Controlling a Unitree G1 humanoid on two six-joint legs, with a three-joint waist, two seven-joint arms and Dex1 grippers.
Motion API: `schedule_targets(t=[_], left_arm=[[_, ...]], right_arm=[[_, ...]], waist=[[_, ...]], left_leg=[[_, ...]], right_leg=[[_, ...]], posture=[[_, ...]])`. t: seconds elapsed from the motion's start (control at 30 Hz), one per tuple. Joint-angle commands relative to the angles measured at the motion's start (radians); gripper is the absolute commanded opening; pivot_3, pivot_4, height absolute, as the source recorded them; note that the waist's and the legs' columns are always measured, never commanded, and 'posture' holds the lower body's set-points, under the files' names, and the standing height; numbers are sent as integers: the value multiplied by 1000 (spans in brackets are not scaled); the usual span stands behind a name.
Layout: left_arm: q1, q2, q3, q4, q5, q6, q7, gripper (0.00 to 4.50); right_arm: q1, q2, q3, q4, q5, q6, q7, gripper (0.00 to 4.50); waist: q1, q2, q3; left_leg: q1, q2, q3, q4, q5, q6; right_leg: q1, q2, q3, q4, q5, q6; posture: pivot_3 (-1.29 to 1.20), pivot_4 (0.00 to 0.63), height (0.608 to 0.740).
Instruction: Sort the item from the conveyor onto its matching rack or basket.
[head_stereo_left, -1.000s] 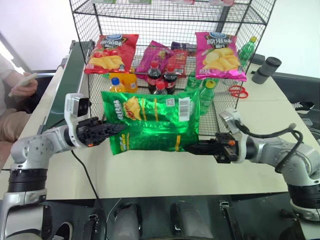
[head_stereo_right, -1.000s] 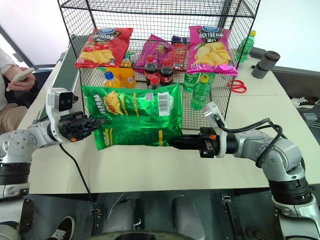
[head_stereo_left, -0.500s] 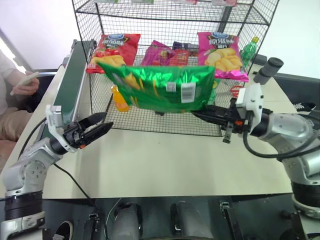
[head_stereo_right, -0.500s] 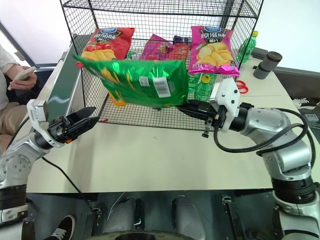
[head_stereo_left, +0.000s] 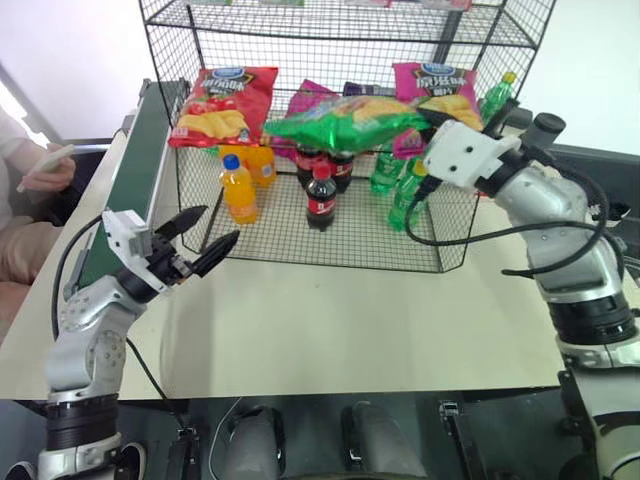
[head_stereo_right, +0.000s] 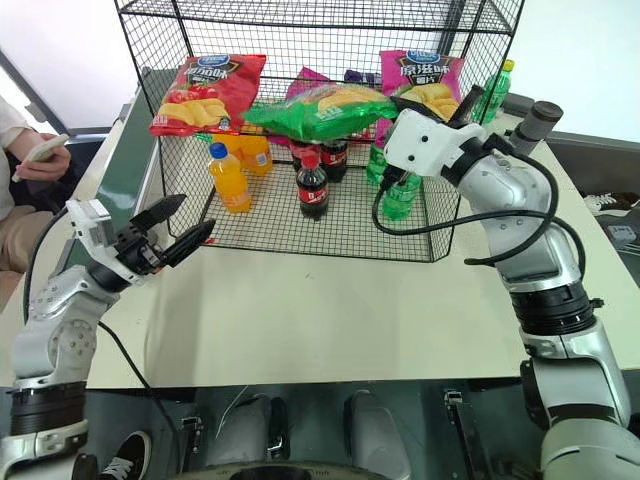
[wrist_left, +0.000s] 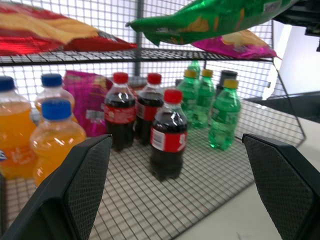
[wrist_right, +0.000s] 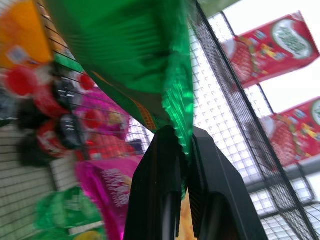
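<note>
One thin pinch: right gripper (wrist_right: 182, 150) clamps the glossy green crisp bag's (head_stereo_left: 345, 118) crimped edge; it may slip short of the black wire-mesh rack (head_stereo_left: 300, 30). Left gripper (head_stereo_left: 200, 240) gapes empty.

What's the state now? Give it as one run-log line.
phase: placing | right gripper: shut on green bag | bag: over rack middle shelf | left gripper: open, empty

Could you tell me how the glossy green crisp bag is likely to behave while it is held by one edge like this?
The glossy green crisp bag is probably light: the right hand carries it by its crimped edge alone. It looks puffy and pliable, so it may sag or swing. Its shiny film could slip.
</note>
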Motion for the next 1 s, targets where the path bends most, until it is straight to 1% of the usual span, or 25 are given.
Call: schedule_targets(t=[0.03, 0.07, 0.1, 0.17, 0.2, 0.33, 0.43, 0.53, 0.73, 0.87, 1.0], left_arm=[[17, -16, -32, -74, 55, -68, 42, 4426], [21, -27, -39, -86, 59, -72, 59, 4426], [23, -33, -48, -91, 75, -86, 70, 4426], [26, -38, -56, -94, 85, -100, 81, 4426], [26, -44, -59, -97, 80, -97, 89, 4426], [23, -65, -73, -103, 72, -98, 115, 4426], [17, -82, -94, -93, 94, -115, 132, 4426], [12, -85, -97, -87, 86, -114, 142, 4426], [15, -87, -100, -86, 86, -121, 152, 4426], [14, -91, -112, -83, 93, -123, 157, 4426], [15, -91, -120, -86, 99, -129, 160, 4426]], right_arm=[[-44, 75, -25, 16, -65, 53, -122, 0], [-47, 105, -26, 22, -74, 80, -143, 0], [-54, 107, 4, 35, -124, 66, -155, 0], [-59, 121, 18, 46, -160, 60, -174, 0], [-63, 146, 2, 53, -141, 78, -186, 0], [-79, 168, -16, 87, -151, 92, -228, 0], [-78, 175, 22, 132, -204, 98, -263, 0], [-54, 196, 47, 116, -231, 129, -261, 0], [-31, 231, 30, 114, -239, 175, -279, 0], [-50, 274, 81, 149, -271, 194, -291, 0], [-51, 300, 83, 148, -263, 211, -282, 0]], waist=[[-2, 0, 0], [-5, 0, 0], [-5, 0, 0], [-4, 0, 0], [-4, 0, 0], [-2, 0, 0], [-1, 0, 0], [-3, 0, 0], [-5, 0, 0], [-5, 0, 0], [-4, 0, 0]], left_leg=[[0, 0, 0, 0, 0, 0], [0, 0, 1, 0, 0, 0], [1, 0, 1, 0, 0, 0], [1, 0, 1, 0, 1, -1], [1, 0, 1, 0, 1, -1], [1, 0, 1, 0, 1, -1], [1, 0, 1, 0, 1, -1], [1, 0, 1, 0, 0, -1], [1, 0, 1, 0, 0, -1], [1, 0, 1, 0, 0, -1], [1, 0, 1, 0, 1, -1]], right_leg=[[0, 0, 0, 0, 0, 0], [0, 0, 0, 0, 0, 0], [0, 0, 0, 0, 0, 0], [0, 0, 0, 1, 0, 0], [0, 0, 0, 1, 0, 0], [0, 0, 0, 1, 0, 0], [0, 0, 0, 1, 0, 0], [0, 0, 0, 1, 0, 0], [0, 0, 0, 1, 0, 0], [0, 0, 0, 1, 0, 0], [0, 0, 0, 1, 0, 0]], posture=[[0, 150, 740], [0, 150, 740], [0, 150, 740], [0, 150, 740], [0, 150, 740], [0, 150, 740], [0, 150, 740], [0, 150, 740], [0, 150, 740], [0, 150, 740], [0, 150, 740]])
